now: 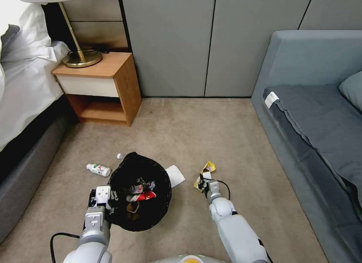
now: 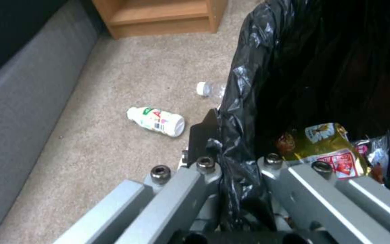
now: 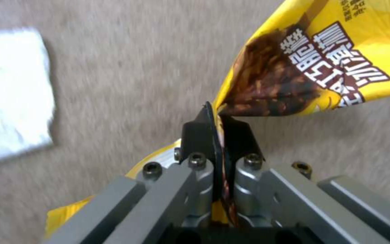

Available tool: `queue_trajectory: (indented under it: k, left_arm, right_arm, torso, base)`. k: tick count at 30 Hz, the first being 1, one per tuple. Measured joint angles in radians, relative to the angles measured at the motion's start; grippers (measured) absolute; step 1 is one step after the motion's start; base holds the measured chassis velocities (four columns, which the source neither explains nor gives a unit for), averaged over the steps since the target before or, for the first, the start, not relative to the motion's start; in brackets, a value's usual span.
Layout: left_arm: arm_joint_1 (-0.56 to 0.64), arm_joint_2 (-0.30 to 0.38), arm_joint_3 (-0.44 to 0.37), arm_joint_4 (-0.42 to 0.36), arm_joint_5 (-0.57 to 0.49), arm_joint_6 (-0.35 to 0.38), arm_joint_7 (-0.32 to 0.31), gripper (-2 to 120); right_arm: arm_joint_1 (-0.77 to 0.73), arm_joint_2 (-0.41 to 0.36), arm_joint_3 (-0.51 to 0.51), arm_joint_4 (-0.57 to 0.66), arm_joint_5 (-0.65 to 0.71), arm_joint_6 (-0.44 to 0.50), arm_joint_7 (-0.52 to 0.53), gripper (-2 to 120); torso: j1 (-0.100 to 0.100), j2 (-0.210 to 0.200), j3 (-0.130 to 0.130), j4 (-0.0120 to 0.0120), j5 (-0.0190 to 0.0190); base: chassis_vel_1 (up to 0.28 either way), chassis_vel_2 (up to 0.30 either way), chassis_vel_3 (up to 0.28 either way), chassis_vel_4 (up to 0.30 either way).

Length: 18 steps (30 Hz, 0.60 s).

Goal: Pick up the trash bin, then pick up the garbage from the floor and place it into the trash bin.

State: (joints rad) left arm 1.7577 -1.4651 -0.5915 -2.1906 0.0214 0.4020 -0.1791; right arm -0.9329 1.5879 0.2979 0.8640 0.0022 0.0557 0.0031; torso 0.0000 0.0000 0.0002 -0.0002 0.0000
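So your right gripper (image 1: pixel 204 184) is already clamped on the yellow snack wrapper (image 1: pixel 206 171), sitting just right of centre in the lower half of the head view. In the right wrist view the two black fingers (image 3: pixel 195 135) are pinched flat together with the wrapper's edge sandwiched between them, so that grab looks solid to me.

What matters now is where the trash bin (image 1: pixel 140 191) lies from that gripper: it's directly to the left in the head view, at about the same height in the frame, with only a white paper (image 1: pixel 175 176) on the carpet between them. Your left gripper (image 1: pixel 107 202) is clamped on the bin's left rim, and in the left wrist view you can see the black bag (image 2: pixel 249 101) bunched between its fingers. A few wrappers already sit inside the bin.

So my guess is the carry is a short sideways one toward the bin mouth, with the wrapper dangling out beyond the fingers.

Still on the floor: a white bottle (image 1: pixel 98 169) to the bin's upper left, plus a small clear bottle (image 1: pixel 119 156) near the rim.
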Motion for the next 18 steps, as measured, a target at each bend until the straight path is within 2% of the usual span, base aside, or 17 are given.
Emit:
queue_trajectory:
  k: [2,4,5,6,8,9,10,12,13,15,18]
  left_arm:
    - [0.000,0.001,0.000,0.000,-0.002,0.000,0.000,1]
    - [-0.003,0.005,-0.002,0.001,-0.008,0.001,0.001,1]
    - [-0.003,0.005,-0.002,0.001,-0.008,0.001,0.001,1]
    - [-0.005,0.006,-0.002,0.002,-0.011,0.002,0.001,1]
    - [-0.011,0.007,-0.001,0.010,-0.016,0.003,0.002,1]
    - [-0.011,0.007,-0.001,0.010,-0.016,0.003,0.002,1]
    - [-0.018,0.006,0.000,0.019,-0.017,0.003,0.002,1]
    - [-0.025,0.002,0.003,0.025,-0.017,0.003,0.001,1]
    - [-0.025,0.002,0.003,0.025,-0.017,0.003,0.001,1]
    - [-0.031,-0.001,0.007,0.029,-0.016,0.006,0.000,1]
    - [-0.034,-0.001,0.008,0.031,-0.016,0.007,0.000,1]
  right_arm:
    - [-0.008,-0.005,-0.008,0.026,0.009,0.002,0.003,0]
    - [-0.051,-0.027,-0.046,0.147,0.039,0.030,0.004,0]
    - [-0.051,-0.027,-0.046,0.147,0.039,0.030,0.004,0]
    - [-0.074,-0.041,-0.066,0.225,0.046,0.063,-0.007,0]
    - [-0.107,-0.058,-0.094,0.352,0.040,0.150,-0.058,0]
    - [-0.107,-0.058,-0.094,0.352,0.040,0.150,-0.058,0]
    - [-0.129,-0.072,-0.117,0.442,0.031,0.217,-0.121,0]
    - [-0.156,-0.091,-0.156,0.543,0.030,0.287,-0.206,0]
    - [-0.156,-0.091,-0.156,0.543,0.030,0.287,-0.206,0]
    - [-0.188,-0.113,-0.212,0.640,0.034,0.341,-0.291,0]
    - [-0.203,-0.124,-0.243,0.675,0.039,0.350,-0.305,0]
  torso:
    - [0.000,0.000,0.000,0.0000,0.0001]
    - [0.000,0.000,0.000,0.0000,0.0003]
    - [0.000,0.000,0.000,0.0000,0.0003]
    - [0.000,0.000,0.000,0.0001,0.0001]
    - [0.000,0.000,0.000,0.0001,-0.0001]
    - [0.000,0.000,0.000,0.0001,-0.0001]
    - [0.000,0.000,0.000,0.0003,0.0001]
    - [0.000,0.000,0.000,0.0004,0.0002]
    - [0.000,0.000,0.000,0.0004,0.0002]
    - [0.000,0.000,0.000,0.0004,0.0003]
    - [0.000,0.000,0.000,0.0003,0.0003]
  base:
    - [0.000,0.000,0.000,0.000]
    - [0.000,0.000,0.000,0.000]
    - [0.000,0.000,0.000,0.000]
    - [0.000,0.000,0.000,0.000]
    - [0.000,0.000,0.000,0.000]
    - [0.000,0.000,0.000,0.000]
    - [0.000,0.000,0.000,0.000]
    - [0.000,0.000,0.000,0.000]
    - [0.000,0.000,0.000,0.000]
    - [0.000,0.000,0.000,0.000]
    - [0.000,0.000,0.000,0.000]
